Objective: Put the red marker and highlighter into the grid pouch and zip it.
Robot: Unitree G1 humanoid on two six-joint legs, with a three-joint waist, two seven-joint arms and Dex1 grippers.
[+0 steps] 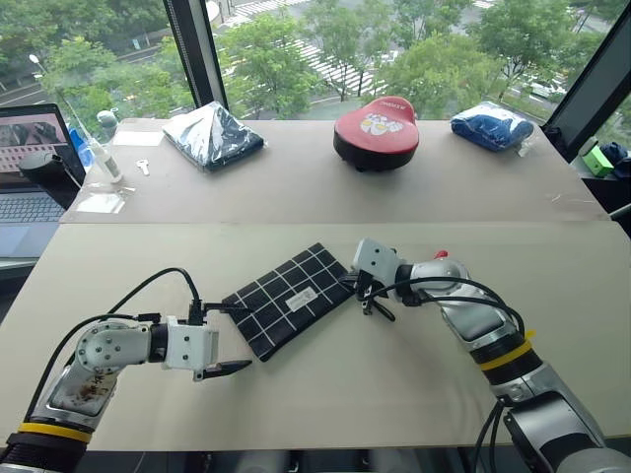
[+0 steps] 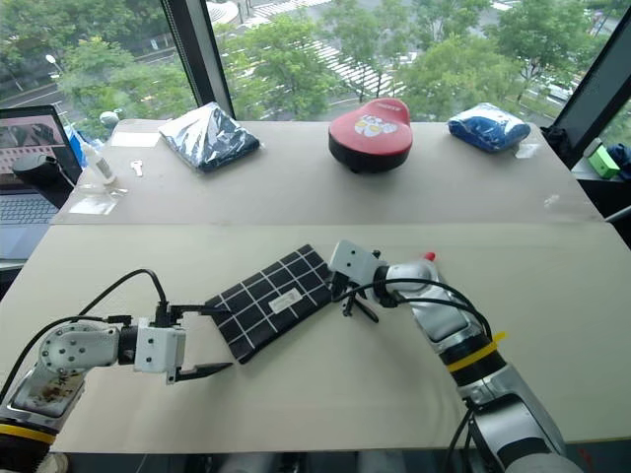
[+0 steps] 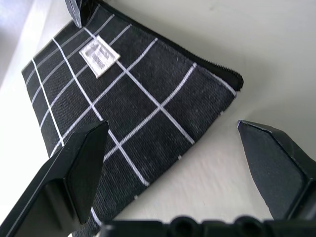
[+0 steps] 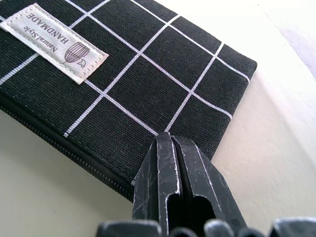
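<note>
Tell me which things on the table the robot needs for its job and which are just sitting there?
For the job:
- grid pouch
- left claw, open by the pouch's near corner
- right claw, shut at the pouch's far end

Just lying about:
- red domed case
- plastic-wrapped dark bundle
- blue bundle
- laptop

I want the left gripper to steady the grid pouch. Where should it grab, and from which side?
Likely the near-left corner of the grid pouch, approached low from the robot's left. The pouch lies flat and that corner already sits between the open left gripper fingers.
</note>
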